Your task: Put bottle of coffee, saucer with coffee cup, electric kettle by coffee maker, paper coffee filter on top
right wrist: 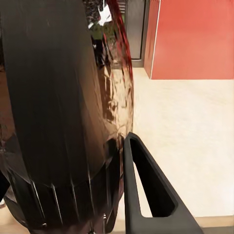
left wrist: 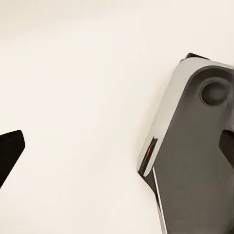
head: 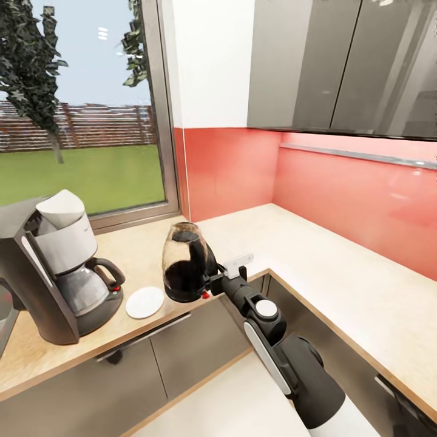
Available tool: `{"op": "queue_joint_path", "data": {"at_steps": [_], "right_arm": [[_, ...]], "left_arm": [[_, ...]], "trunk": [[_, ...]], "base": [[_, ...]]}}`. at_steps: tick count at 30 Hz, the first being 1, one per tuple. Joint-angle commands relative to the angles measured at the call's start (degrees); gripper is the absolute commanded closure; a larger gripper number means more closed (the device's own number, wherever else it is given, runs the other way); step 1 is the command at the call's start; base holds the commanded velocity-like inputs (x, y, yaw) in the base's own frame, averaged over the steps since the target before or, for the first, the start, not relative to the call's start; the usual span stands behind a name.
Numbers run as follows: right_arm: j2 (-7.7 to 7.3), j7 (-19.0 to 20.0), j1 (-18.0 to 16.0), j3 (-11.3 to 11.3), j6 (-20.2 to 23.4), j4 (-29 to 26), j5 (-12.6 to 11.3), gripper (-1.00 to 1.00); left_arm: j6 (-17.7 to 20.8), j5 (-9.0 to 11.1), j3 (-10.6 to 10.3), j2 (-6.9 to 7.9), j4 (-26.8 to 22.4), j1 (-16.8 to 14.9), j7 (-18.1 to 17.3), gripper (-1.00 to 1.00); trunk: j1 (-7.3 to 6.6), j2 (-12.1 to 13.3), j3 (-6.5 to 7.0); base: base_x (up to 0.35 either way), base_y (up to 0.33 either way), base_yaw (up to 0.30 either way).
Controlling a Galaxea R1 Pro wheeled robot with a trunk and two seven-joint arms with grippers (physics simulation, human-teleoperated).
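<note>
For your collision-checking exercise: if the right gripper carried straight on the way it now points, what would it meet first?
The right gripper is already at the electric kettle's handle. Pushed straight on, kettle leading, it would probably reach the back of the counter by the window first; depth is unclear.

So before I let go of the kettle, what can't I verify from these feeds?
- Right end effector: in the head view the domed clear-glass electric kettle blocks its fingers, so the grip is unconfirmed.
- Kettle base: the right wrist frame cuts it off, so contact with the light beige speckled countertop is unclear.
- Small flat white saucer: its gap to the kettle is hard to judge.
</note>
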Motion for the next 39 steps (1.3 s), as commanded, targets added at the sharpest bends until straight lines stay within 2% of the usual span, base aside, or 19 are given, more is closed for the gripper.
{"op": "queue_joint_path", "data": {"at_steps": [1, 11, 22, 28, 39], "right_arm": [[-0.01, -0.5, -0.1, 0.1, 0.2, -0.1, -0.5, 1.0], [-0.02, -0.5, -0.1, 0.2, 0.2, 0.0, -0.5, 1.0], [-0.09, -0.5, -0.1, 0.3, 0.2, 0.1, -0.5, 1.0], [-0.08, -0.6, -0.1, 0.3, 0.2, 0.3, -0.4, 1.0], [-0.19, -0.6, -0.1, 0.2, 0.2, 0.4, -0.3, 1.0]], "left_arm": [[-0.2, 0.2, -0.4, -0.03, 0.1, -0.1, 0.1, -1.0], [-0.2, 0.2, -0.4, -0.03, 0.0, -0.1, 0.1, -1.0], [-0.2, 0.2, -0.4, -0.03, 0.0, -0.1, 0.1, -1.0], [0.0, 0.1, -0.4, -0.03, 0.3, 0.0, 0.1, -1.0], [0.0, 0.1, -0.4, -0.03, 0.4, 0.3, 0.1, -1.0]], "trunk": [[0.02, -0.1, 0.0], [0.02, -0.1, 0.89], [0.02, -0.1, 1.72], [0.02, -0.1, 2.08], [0.02, -0.1, 2.14]], "base": [[0.0, 0.0, 0.0], [0.048, 0.0, 0.038], [0.267, -0.007, 0.159], [0.015, -0.004, 0.172], [0.0, 0.0, 0.014]]}}
